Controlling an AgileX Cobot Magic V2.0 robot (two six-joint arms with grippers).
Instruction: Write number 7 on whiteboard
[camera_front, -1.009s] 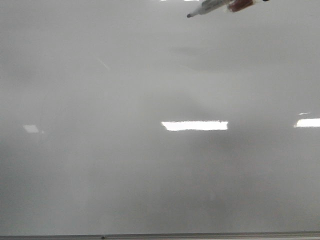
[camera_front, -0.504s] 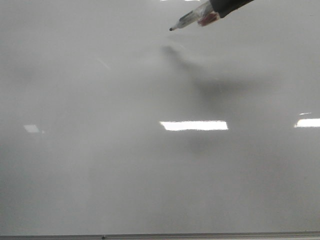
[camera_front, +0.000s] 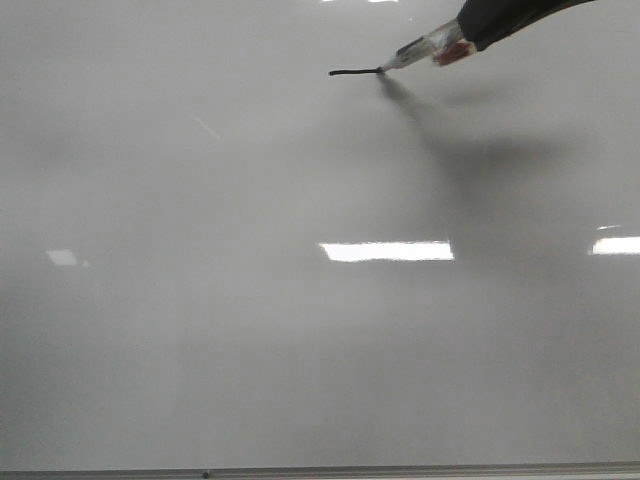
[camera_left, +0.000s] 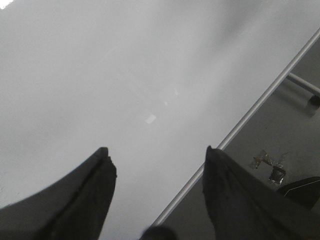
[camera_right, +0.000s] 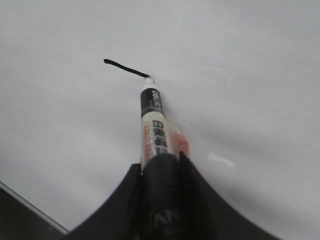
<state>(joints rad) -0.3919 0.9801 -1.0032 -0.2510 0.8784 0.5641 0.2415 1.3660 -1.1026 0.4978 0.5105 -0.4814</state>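
Right gripper (camera_right: 161, 167) is clamped on the marker (camera_right: 152, 120), barrel slanted so the tip meets the whiteboard (camera_front: 250, 350) at the end of a short black stroke (camera_front: 354, 72), prob. the top bar of the number 7; no stem yet. Stroke sits well above the bright reflection (camera_front: 387, 251). Left gripper (camera_left: 157, 165) has jaws spread w/ nothing between, over the whiteboard's metal edge strip (camera_left: 250, 115), idle, clear of the stroke.

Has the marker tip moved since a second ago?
Yes. The marker tip has come down onto the whiteboard and moved right, leaving a short black stroke.
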